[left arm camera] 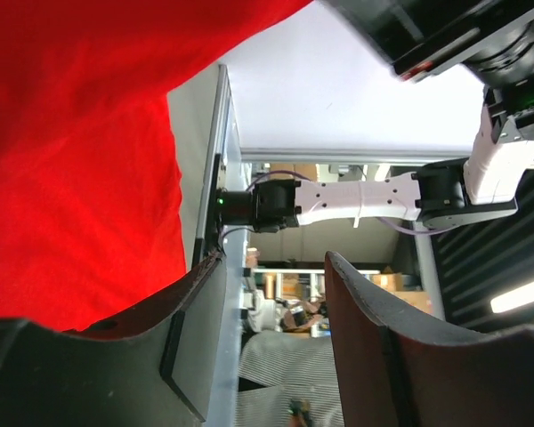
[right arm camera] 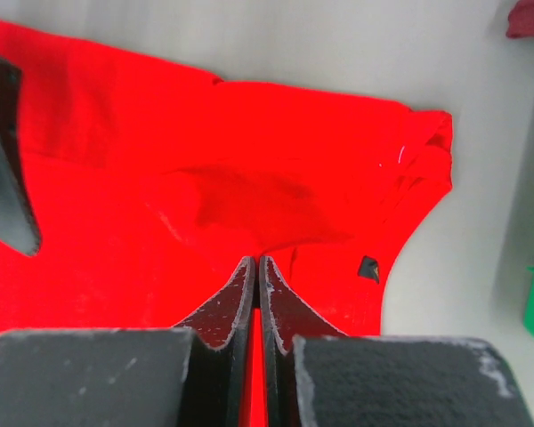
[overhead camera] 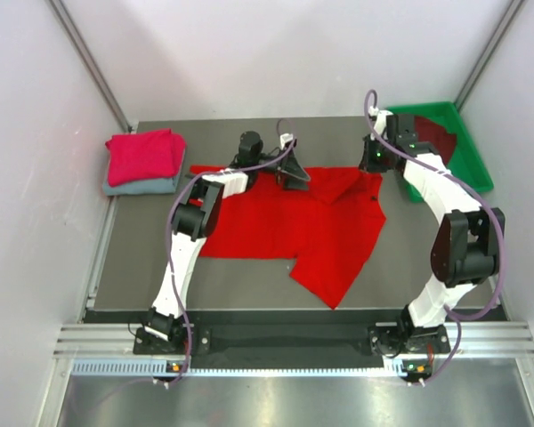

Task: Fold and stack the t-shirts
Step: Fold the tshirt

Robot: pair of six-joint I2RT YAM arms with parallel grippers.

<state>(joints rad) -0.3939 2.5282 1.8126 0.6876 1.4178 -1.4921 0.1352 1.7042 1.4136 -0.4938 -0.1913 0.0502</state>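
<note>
Left gripper (left arm camera: 276, 267): jaws apart, nothing between; bright red t-shirt (overhead camera: 276, 227) just beside one finger. Right gripper (right arm camera: 256, 263): fingers together over the shirt's far corner, pinch uncertain. Shirt partly spread, long axis spanning both grippers; left nearer its middle.

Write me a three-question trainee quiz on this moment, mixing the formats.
1. Multiple choice: what lies in the green tray? A. a dark maroon t-shirt; B. a white towel; C. a cardboard box.
2. True or false: the bright red t-shirt is in that tray too.
3. Fill in: the left end effector has its jaws ___, with nothing between them.

Key: 1 A. 2 false; it lies partly spread on the table between the arms. 3 open.
</note>
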